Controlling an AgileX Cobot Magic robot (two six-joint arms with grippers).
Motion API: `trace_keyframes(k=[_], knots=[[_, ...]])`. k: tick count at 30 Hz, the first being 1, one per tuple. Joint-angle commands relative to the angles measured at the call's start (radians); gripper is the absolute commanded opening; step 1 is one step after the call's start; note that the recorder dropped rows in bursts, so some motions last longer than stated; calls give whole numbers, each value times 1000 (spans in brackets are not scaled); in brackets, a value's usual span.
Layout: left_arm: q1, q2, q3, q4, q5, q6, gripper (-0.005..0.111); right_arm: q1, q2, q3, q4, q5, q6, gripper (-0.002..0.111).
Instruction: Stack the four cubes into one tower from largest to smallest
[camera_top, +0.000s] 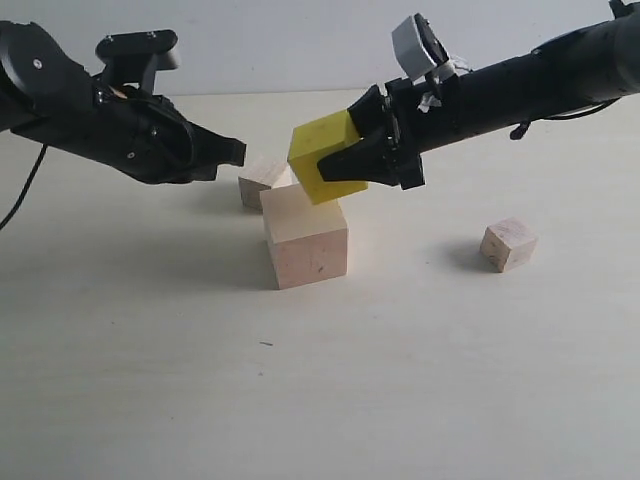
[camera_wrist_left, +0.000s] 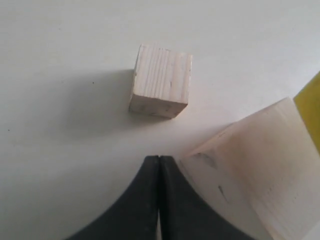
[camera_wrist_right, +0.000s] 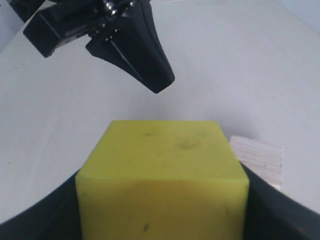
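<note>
Pale cream tabletop (camera_top: 150, 380), plain grey-white wall (camera_top: 280, 40) behind.

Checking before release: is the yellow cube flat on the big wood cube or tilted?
Tilted. The yellow cube, clamped in the right gripper, hangs corner-down over the large wood cube; whether it touches, cannot tell.

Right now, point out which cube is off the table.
The yellow cube, gripped by the right end effector over the large wood cube; the other three rest on the table.
</note>
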Motion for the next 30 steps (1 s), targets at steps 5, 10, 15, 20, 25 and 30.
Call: trace_keyframes(k=[5, 10, 15, 20, 25, 30], knots=[[1, 48, 25, -33, -4, -30, 0, -3, -64, -7, 23, 12, -11, 0], [-42, 99, 22, -72, -14, -13, 0, -36, -81, -7, 80, 12, 6, 0], [-79, 129, 21, -91, -69, -2, 0, -74, -81, -7, 96, 12, 33, 0], [-81, 154, -19, -95, -77, -2, 0, -73, -81, -7, 94, 12, 35, 0], [-81, 182, -83, -91, -70, -2, 0, -73, -81, -7, 92, 12, 42, 0], [-81, 221, -129, -91, -44, 2, 0, -73, -81, -7, 92, 12, 44, 0]])
